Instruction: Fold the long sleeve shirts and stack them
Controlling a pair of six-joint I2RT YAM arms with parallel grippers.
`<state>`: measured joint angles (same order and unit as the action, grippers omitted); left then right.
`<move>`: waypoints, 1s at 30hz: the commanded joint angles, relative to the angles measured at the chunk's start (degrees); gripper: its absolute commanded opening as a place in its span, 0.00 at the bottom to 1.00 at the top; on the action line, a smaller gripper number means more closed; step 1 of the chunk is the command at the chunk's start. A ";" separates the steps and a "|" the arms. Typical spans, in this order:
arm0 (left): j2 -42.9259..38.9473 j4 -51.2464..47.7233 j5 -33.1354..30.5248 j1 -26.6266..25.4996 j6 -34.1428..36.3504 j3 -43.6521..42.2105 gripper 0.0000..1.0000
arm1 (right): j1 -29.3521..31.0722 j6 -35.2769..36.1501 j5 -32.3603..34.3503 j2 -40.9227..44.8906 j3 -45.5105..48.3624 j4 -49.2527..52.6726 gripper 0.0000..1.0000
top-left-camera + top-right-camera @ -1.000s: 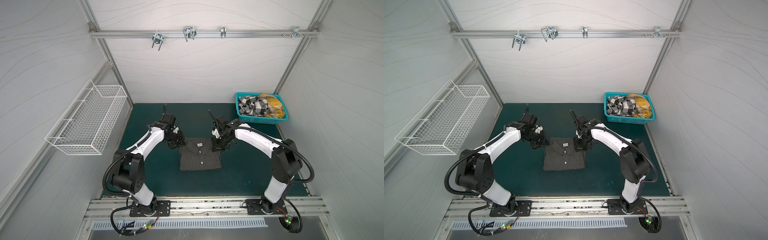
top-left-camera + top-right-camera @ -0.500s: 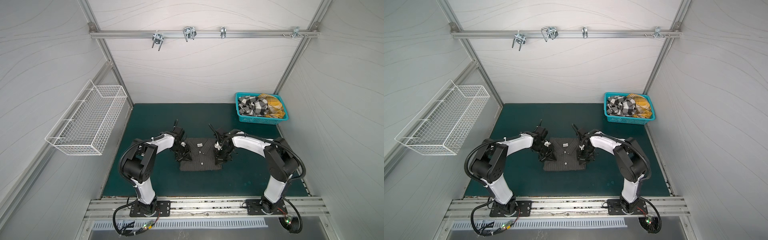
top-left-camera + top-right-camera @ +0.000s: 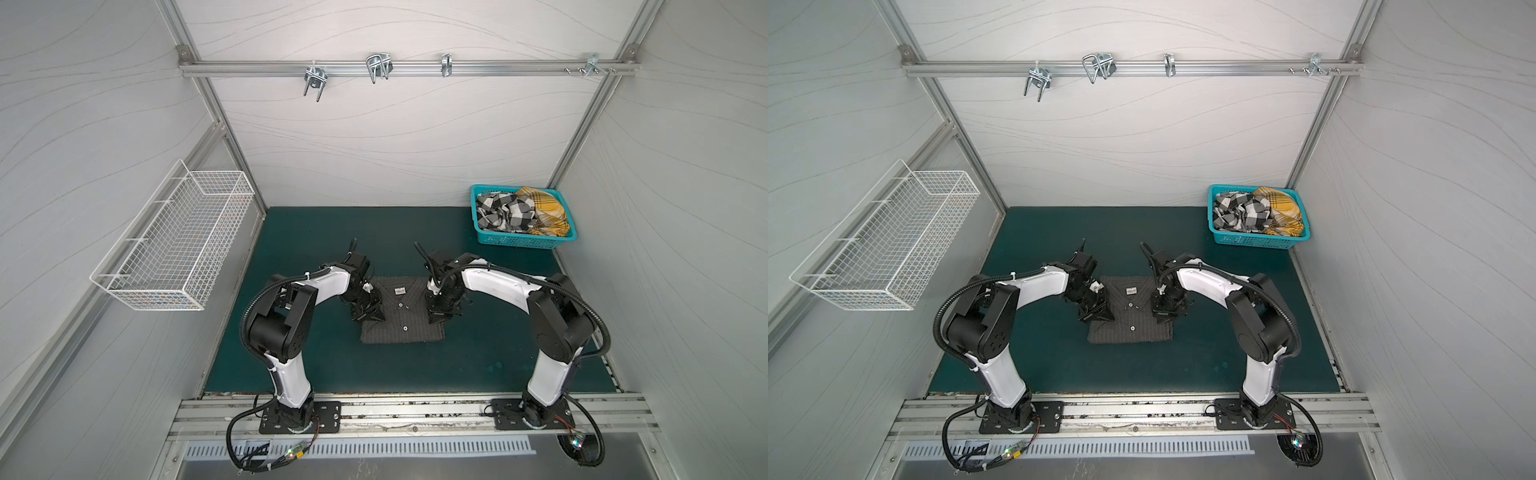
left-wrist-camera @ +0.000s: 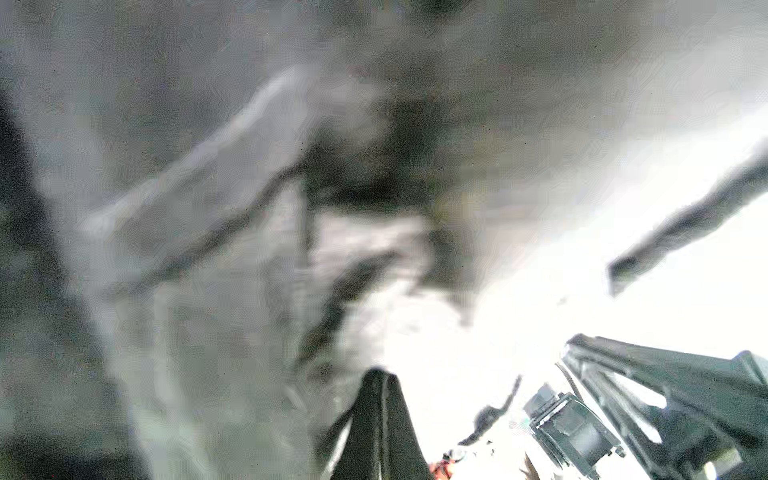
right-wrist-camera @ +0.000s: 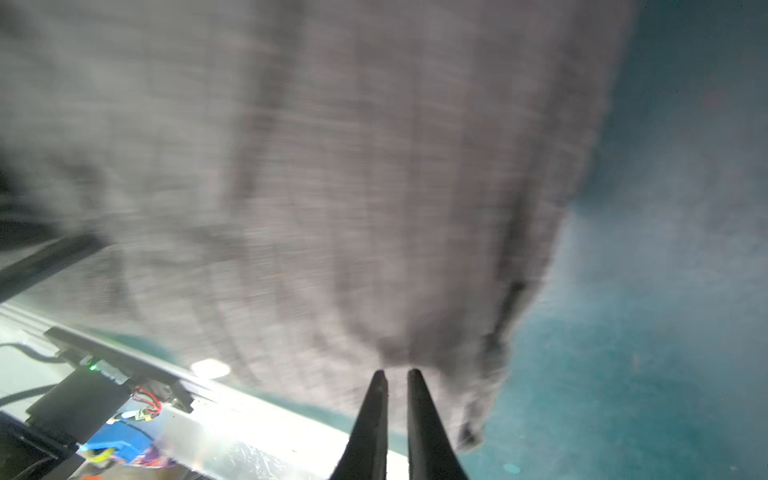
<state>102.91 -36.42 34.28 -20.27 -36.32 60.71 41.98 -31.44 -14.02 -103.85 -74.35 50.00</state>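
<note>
Fingers (image 5: 374, 411) of right gripper (image 3: 440, 316) nearly together with thin slit between. Cloth of pinstriped shirt (image 3: 401, 330) bunches at tips, so it looks pinched at shirt's right edge. Fingers of left gripper (image 3: 368, 319) together at shirt's left edge; hold on cloth impossible to tell, wrist view blurred.

Shirt lies mid-mat (image 3: 478, 357) as compact rectangle, collar far, buttons up.

Likely step: finishing fold or shifting it to stack spot. Next move calls for both sides travelling evenly, else fold opens.

Checked shirt (image 3: 503, 212) and yellow plaid shirt (image 3: 542, 210) lie crumpled in teal basket (image 3: 519, 242), far right.

White collar label (image 3: 400, 291): writing too small to read.
</note>
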 commanded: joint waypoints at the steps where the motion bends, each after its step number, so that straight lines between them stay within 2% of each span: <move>1: -2.49 -3.11 -1.46 -0.03 2.46 4.73 0.03 | 2.82 0.22 2.66 2.21 -4.23 4.97 0.14; 8: -7.37 -6.75 -0.18 2.92 4.11 6.07 0.06 | 4.69 -0.79 -2.13 -1.19 -9.59 1.97 0.15; 17: -11.05 -6.95 -0.16 4.01 5.49 -1.56 0.04 | 4.79 -1.70 -3.94 -6.58 -10.36 -1.24 0.15; 30: -3.66 -1.72 -1.17 4.01 5.24 -6.19 0.00 | 4.74 -2.05 -5.19 -11.15 -6.23 -4.90 0.14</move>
<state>97.86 -39.64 33.82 -16.19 -32.05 54.92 46.59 -33.10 -18.79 -113.97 -81.19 45.23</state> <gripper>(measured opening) 0.047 0.140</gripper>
